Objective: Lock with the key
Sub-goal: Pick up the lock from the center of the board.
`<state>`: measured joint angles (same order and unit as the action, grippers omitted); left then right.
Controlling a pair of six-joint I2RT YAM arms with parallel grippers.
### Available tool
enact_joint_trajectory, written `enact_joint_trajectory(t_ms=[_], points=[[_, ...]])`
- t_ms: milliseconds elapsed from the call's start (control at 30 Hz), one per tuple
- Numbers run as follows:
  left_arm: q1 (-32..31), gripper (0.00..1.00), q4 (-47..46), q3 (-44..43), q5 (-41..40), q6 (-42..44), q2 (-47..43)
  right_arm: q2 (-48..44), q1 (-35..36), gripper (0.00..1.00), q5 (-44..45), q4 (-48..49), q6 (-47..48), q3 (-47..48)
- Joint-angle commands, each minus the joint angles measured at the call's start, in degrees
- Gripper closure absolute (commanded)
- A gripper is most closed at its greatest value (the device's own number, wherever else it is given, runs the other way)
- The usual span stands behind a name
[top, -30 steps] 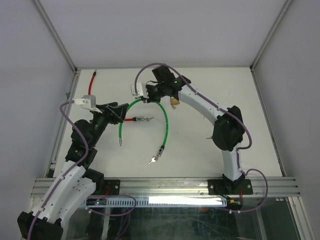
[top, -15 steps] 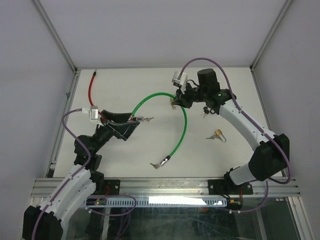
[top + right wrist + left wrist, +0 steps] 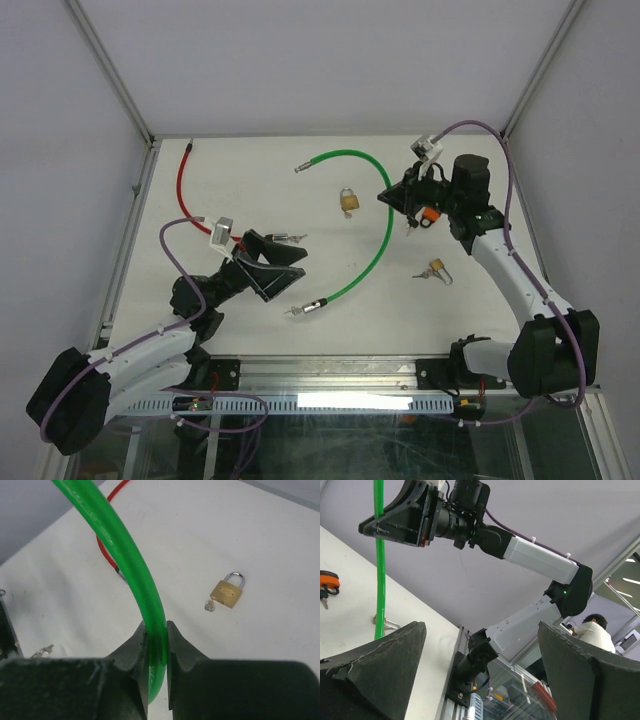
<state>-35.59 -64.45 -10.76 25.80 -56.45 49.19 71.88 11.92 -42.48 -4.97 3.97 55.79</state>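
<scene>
While the right claw (image 3: 156, 635) pinches the green cable (image 3: 125, 555) tight, the left claw (image 3: 290, 268) stands wide apart, holding nothing. One brass padlock (image 3: 348, 200) lies inside the cable's curve, far middle. A second padlock (image 3: 436, 268) lies nearer, right.

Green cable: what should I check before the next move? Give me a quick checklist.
1. Grip: right gripper shut on the green cable: ok.
2. Free hand: left gripper open and empty: ok.
3. Cable threaded through a lock: not ok. The padlock inside the arc and the second padlock both lie apart from it.
4. Key in place: ok. A key sits at the base of the padlock in the right wrist view.
5. Shackle of that padlock open or shut: shut.
</scene>
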Motion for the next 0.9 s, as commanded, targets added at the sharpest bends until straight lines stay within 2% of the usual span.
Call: enact_joint_trajectory(t_ms=[0, 300, 567, 733, 867], points=[[-5.05, 0.03, 0.06, -3.42, -7.79, 6.45, 1.17, -3.32, -2.11, 1.00, 3.54, 11.60, -17.38, -0.28], [-10.72, 0.05, -0.41, -3.21, -21.46, 2.91, 8.51, -3.61, -5.25, 1.00, 8.07, 15.08, -31.90, -2.71], [-14.61, 0.08, -0.15, -5.83, -30.43, 0.20, 15.27, -3.91, -6.86, 1.00, 7.60, 23.14, -43.37, -7.93], [-16.18, 0.08, 1.11, -7.53, -32.50, 1.69, 15.40, -3.30, -6.85, 1.00, 10.22, 22.57, -42.60, -8.75], [-17.31, 0.07, 9.38, -9.59, -36.05, 4.02, 11.21, -2.95, -6.84, 1.00, 11.52, 22.10, -42.18, -8.89]])
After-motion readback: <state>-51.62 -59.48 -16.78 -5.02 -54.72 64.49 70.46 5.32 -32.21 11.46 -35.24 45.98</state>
